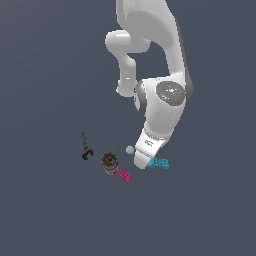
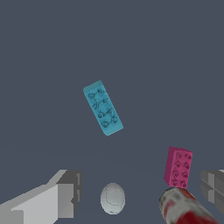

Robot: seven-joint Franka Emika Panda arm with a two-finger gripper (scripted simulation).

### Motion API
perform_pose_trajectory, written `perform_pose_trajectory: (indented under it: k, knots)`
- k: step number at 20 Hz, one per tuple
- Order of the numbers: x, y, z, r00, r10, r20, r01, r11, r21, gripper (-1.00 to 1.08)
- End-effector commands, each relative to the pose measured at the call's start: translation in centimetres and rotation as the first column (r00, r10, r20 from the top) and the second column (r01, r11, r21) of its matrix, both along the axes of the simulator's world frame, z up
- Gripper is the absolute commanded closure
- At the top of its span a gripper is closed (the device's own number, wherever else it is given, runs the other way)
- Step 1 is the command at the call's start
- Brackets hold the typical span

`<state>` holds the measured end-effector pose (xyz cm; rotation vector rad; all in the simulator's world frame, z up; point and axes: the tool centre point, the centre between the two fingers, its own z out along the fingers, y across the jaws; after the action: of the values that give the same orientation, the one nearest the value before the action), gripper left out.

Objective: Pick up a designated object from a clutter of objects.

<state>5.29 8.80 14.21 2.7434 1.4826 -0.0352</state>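
The cyan studded brick (image 2: 103,107) lay flat & alone on the floor, at the exterior view's right of the white ball (image 2: 113,198), pink brick (image 2: 178,167) & can (image 2: 186,209). The gripper (image 2: 140,192) hung above w/ fingers spread apart, holding nothing. Best approach, I'd judge: centre over the brick, turn the fingers to span its short sides, then descend clear of the ball.

We see a plain desk (image 1: 45,210), flat and dark slate-blue. Its one even colour fills the exterior view from edge to edge, and it fills the wrist view (image 2: 175,52) the same way.
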Motion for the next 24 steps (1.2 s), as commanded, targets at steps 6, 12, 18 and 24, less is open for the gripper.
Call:
perform_pose_trajectory:
  k: [6, 12, 18, 24]
  knots:
    - [0.2, 3.2, -3.8, 0.969, 0.249, 0.001, -0.249, 0.969, 0.014, -0.92]
    - [0.1, 4.9, -5.9, 0.928, 0.373, 0.005, -0.373, 0.928, 0.025, -0.92]
    - [0.0, 5.8, -6.9, 0.902, 0.432, 0.009, -0.432, 0.901, 0.030, -0.92]
    - [0.0, 5.9, -7.1, 0.900, 0.435, 0.008, -0.435, 0.900, 0.031, -0.92]
